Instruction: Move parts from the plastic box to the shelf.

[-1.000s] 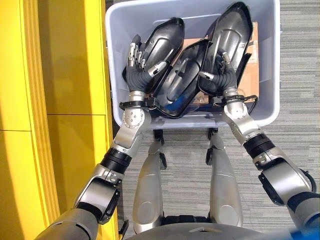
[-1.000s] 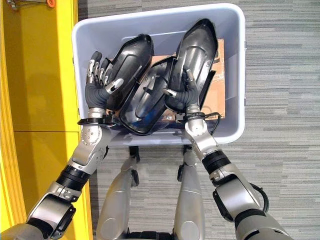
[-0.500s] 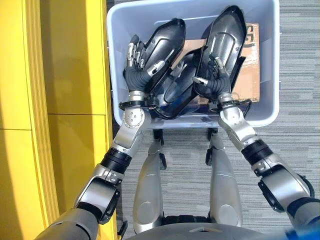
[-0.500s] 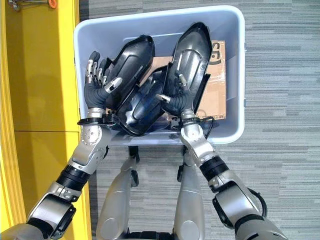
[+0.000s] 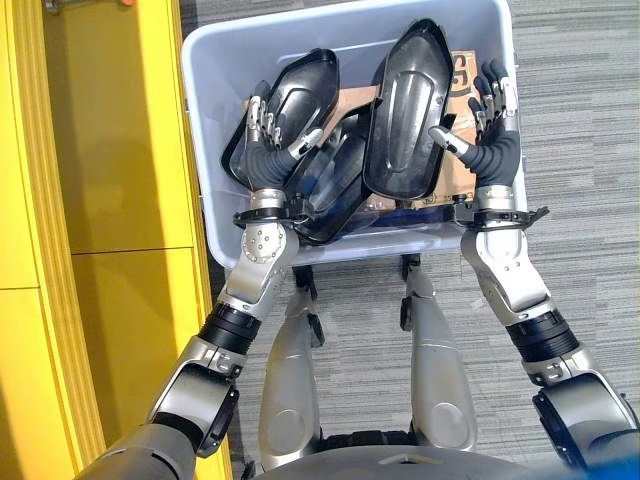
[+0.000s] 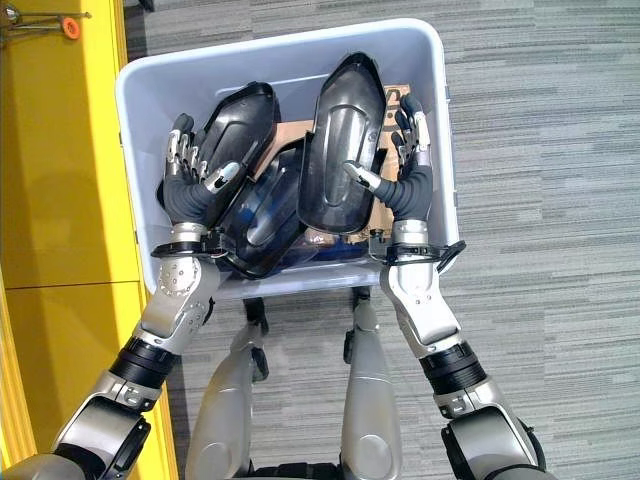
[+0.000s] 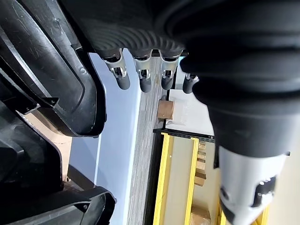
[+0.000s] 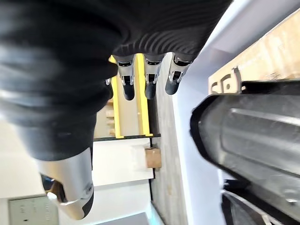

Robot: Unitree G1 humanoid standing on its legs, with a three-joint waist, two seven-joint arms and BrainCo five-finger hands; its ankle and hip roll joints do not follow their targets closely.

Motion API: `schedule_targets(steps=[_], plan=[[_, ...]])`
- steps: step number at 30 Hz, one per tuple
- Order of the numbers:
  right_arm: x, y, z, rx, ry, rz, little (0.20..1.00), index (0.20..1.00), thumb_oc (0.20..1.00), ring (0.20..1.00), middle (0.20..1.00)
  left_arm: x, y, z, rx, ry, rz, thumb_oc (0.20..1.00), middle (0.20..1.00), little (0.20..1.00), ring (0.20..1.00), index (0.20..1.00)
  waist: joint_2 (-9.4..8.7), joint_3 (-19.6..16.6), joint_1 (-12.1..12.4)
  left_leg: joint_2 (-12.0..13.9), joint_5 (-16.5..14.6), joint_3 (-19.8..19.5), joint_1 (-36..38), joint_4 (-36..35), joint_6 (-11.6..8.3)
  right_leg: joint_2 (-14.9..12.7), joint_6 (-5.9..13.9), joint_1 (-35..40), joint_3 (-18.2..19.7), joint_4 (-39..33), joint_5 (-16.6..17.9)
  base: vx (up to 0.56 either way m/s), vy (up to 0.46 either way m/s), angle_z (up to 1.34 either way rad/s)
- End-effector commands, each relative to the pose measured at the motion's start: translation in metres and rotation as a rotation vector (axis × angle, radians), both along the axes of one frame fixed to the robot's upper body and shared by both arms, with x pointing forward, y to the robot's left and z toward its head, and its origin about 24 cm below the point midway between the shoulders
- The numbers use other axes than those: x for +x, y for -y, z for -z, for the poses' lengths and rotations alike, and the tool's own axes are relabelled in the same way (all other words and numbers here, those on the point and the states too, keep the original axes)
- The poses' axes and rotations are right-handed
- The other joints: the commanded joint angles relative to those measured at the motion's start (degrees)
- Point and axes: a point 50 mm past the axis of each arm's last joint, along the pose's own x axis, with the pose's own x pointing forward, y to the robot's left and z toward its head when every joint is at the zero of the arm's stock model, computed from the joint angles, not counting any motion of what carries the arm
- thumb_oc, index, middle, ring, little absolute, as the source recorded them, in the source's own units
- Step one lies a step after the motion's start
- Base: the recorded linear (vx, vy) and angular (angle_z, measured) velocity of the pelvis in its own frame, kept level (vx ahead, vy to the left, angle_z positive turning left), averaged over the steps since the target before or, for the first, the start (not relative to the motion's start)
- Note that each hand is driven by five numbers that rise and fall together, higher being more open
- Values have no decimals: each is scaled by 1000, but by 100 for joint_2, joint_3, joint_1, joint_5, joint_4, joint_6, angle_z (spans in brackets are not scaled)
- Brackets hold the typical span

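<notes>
Right hand [image 5: 492,150] open, empty, right of upright part [image 5: 405,110] in plastic box [image 5: 205,180]. Left hand [image 5: 268,150] open, fingers straight, beside leaning part [image 5: 300,95].

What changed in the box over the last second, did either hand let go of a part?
The right hand came off the right black part and swung out toward the box's right wall, fingers open, thumb raised above the part's edge. That part now lies face-down. The left hand stayed beside the left black part in the plastic box.

Cardboard sheet [image 5: 462,72], grey carpet [image 5: 580,130]
</notes>
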Motion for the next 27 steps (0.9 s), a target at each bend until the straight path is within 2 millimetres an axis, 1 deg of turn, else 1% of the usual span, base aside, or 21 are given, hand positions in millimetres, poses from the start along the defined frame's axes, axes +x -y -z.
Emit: schedule_targets(steps=[1,2,4,11,12,13,15,16,18,21,25,27], plan=[[-14,8,-10,106,111,-1,1000,1000,1000,1000,1000,-9,-11,-17,34,111,-42,1000,1000,1000,1000,1000,-130,-447,25,12,-150,28,-177,310,-197,-135,309,173,-31,249,-158,28,-2,-4],[-13,12,-8,107,103,29,1000,1000,1000,1000,1000,-9,-11,-17,31,113,-43,1000,1000,1000,1000,1000,-126,-460,11,3,-120,30,-206,291,-192,-135,308,145,-21,228,-132,35,1,-5],[-11,15,-4,124,82,42,1000,1000,1000,1000,1000,-10,-11,-17,25,116,-42,1000,1000,1000,1000,1000,-116,-434,17,17,-161,21,-208,334,-188,-130,306,142,-19,259,-162,18,-17,-7],[-2,22,9,124,11,89,1000,1000,1000,1000,1000,-10,-12,-17,19,114,-47,1000,1000,1000,1000,1000,-71,-403,30,4,-152,-4,-305,360,-190,-127,299,32,-15,310,-171,0,-3,-1],[3,23,16,132,-27,103,1000,1000,1000,1000,1000,-10,-12,-16,15,113,-48,1000,1000,1000,1000,1000,-56,-390,44,3,-149,-10,-318,358,-182,-123,297,10,-15,326,-173,0,0,0],[3,23,16,132,-26,103,1000,1000,1000,1000,1000,-10,-12,-17,15,113,-48,1000,1000,1000,1000,1000,-56,-391,43,2,-149,-10,-320,358,-182,-123,297,7,-14,327,-173,0,0,0],[11,29,25,136,-84,141,1000,1000,1000,1000,1000,-9,-12,-19,8,121,-48,1000,1000,1000,1000,1000,-17,-354,62,-4,-153,-18,-380,386,-165,-121,290,-59,-4,363,-177,0,0,0],[15,35,34,142,-129,179,1000,1000,1000,1000,1000,-9,-11,-19,7,124,-44,1000,1000,1000,1000,1000,13,-333,70,-10,-160,-22,-424,412,-152,-125,289,-114,5,392,-181,0,0,0],[19,38,39,149,-163,194,1000,1000,1000,1000,1000,-9,-10,-21,3,130,-36,1000,1000,1000,1000,1000,34,-316,77,-13,-171,-36,-483,442,-144,-127,285,-175,13,421,-186,0,0,0],[24,37,47,153,-204,190,1000,1000,1000,1000,1000,-8,-6,-19,3,121,-18,1000,1000,1000,1000,1000,61,-288,83,-21,-181,-32,-555,477,-131,-124,285,-255,11,449,-178,0,0,0],[27,31,50,143,-227,164,1000,1000,1000,1000,1000,-8,-7,-21,10,129,-24,1000,1000,1000,1000,1000,72,-260,102,-29,-185,-42,-625,502,-117,-124,281,-327,37,471,-175,0,1,-1],[28,29,55,133,-250,159,1000,1000,1000,1000,1000,-9,-9,-23,25,141,-39,1000,1000,1000,1000,1000,76,-233,123,-35,-189,-67,-716,540,-108,-130,277,-373,22,481,-181,1,-6,-2]])
